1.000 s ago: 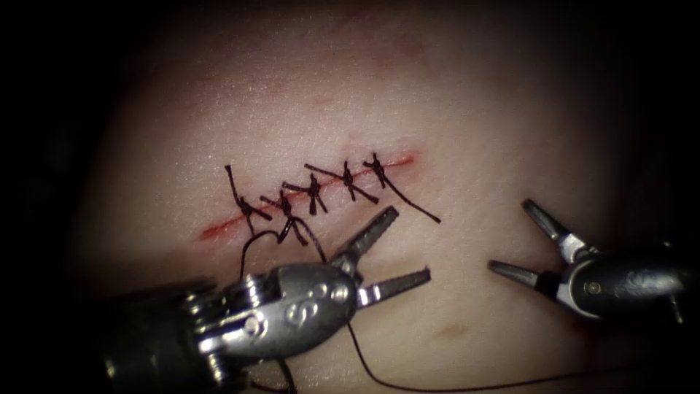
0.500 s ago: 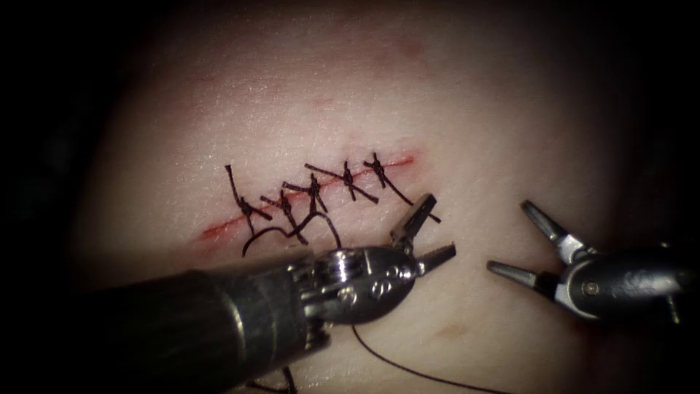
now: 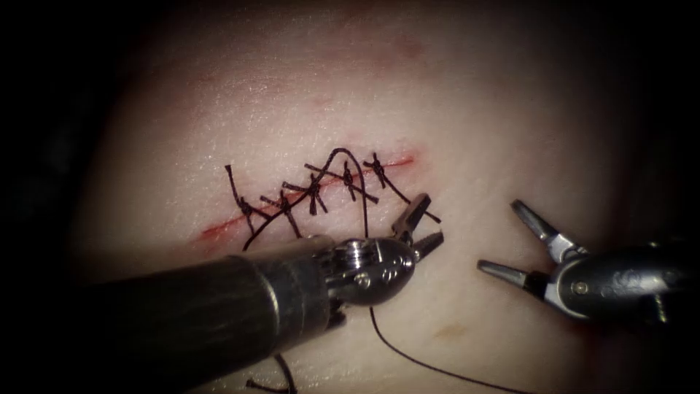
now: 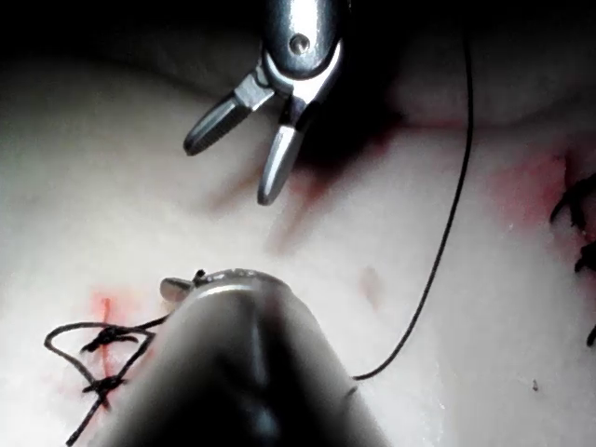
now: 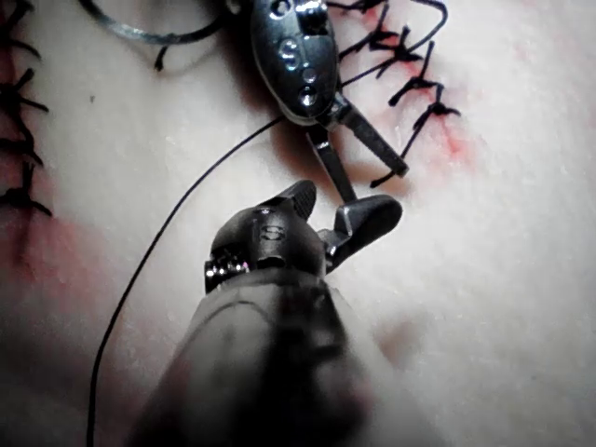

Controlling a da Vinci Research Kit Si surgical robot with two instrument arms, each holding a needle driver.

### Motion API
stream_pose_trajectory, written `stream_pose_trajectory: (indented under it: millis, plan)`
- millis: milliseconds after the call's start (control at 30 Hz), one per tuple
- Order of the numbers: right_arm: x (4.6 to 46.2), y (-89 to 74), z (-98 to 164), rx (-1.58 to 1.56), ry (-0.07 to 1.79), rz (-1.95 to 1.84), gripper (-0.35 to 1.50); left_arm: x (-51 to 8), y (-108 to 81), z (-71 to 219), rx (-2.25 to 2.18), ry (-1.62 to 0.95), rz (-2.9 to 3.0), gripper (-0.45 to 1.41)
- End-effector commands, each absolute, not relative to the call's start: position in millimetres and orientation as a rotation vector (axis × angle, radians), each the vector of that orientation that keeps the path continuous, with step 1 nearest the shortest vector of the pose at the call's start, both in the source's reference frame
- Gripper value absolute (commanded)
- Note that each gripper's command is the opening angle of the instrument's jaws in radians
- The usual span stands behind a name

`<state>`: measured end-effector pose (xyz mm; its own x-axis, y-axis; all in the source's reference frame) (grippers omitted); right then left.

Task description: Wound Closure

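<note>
The tissue bears a slanting cut closed by several dark knotted stitches. My left tool comes in from the lower left. Its jaws stand slightly open at the cut tail of the rightmost stitch and hold nothing. A long thread arcs up over the stitches, drops behind the left tool and trails off across the tissue. My right tool hovers to the right of the cut, jaws wide open and empty. A curved grey needle lies free on the tissue beside the left tool.
Red fluid stains both ends of the cut. A second row of dark stitches sits on the tissue. The right tool also hangs above the tissue in the left wrist view, with the loose thread beside it.
The left tool has pushed right and up towards the rightmost stitch's tail, and its jaws have narrowed. The thread loop rose over the stitches. The right tool drifted slightly left.
</note>
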<state>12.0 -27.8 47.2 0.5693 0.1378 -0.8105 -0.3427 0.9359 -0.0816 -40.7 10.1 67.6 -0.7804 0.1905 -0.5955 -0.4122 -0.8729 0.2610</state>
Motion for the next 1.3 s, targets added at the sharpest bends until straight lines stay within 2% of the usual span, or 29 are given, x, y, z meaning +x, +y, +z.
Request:
stream_pose_trajectory:
  millis: [33, 233, 300, 367, 400, 433, 567, 800, 1067, 1300]
  plan:
    - [12.5, -28.6, 47.6, -0.238, 0.926, 0.284, 0.93, -41.2, 10.3, 68.2, -0.826, 0.548, 2.636, 0.39]
    - [12.6, -28.6, 47.6, -0.239, 0.926, 0.284, 0.93, -41.2, 10.9, 68.3, -0.825, 0.541, 2.634, 0.31]
    - [12.6, -28.7, 47.7, -0.24, 0.926, 0.284, 0.93, -41.2, 11.0, 68.1, -0.825, 0.538, 2.633, 0.21]
    - [12.7, -28.6, 47.8, -0.241, 0.925, 0.285, 0.93, -41.2, 11.1, 67.9, -0.824, 0.534, 2.631, -0.03]
    - [12.8, -28.6, 47.8, -0.241, 0.925, 0.285, 0.93, -41.1, 11.2, 67.9, -0.824, 0.532, 2.631, -0.2]
    - [12.8, -28.6, 47.9, -0.239, 0.923, 0.284, 0.93, -41.0, 11.2, 67.7, -0.826, 0.53, 2.631, -0.45]
    - [12.5, -28.0, 48.8, -0.231, 0.945, 0.268, 0.81, -40.2, 11.1, 66.9, -0.863, 0.502, 2.624, -0.45]
    - [12.0, -25.6, 52.1, -0.196, 1.119, 0.128, 0.54, -38.6, 11.2, 64.6, -0.89, 0.484, 2.608, -0.45]
    - [14.5, -24.5, 53.8, -0.155, 1.3, 0.026, 0.54, -37.7, 11.3, 63.0, -0.904, 0.472, 2.595, -0.45]
    - [18.5, -24.3, 53.8, -0.135, 1.416, -0.028, 0.57, -37.8, 10.6, 61.5, -0.896, 0.46, 2.594, -0.32]
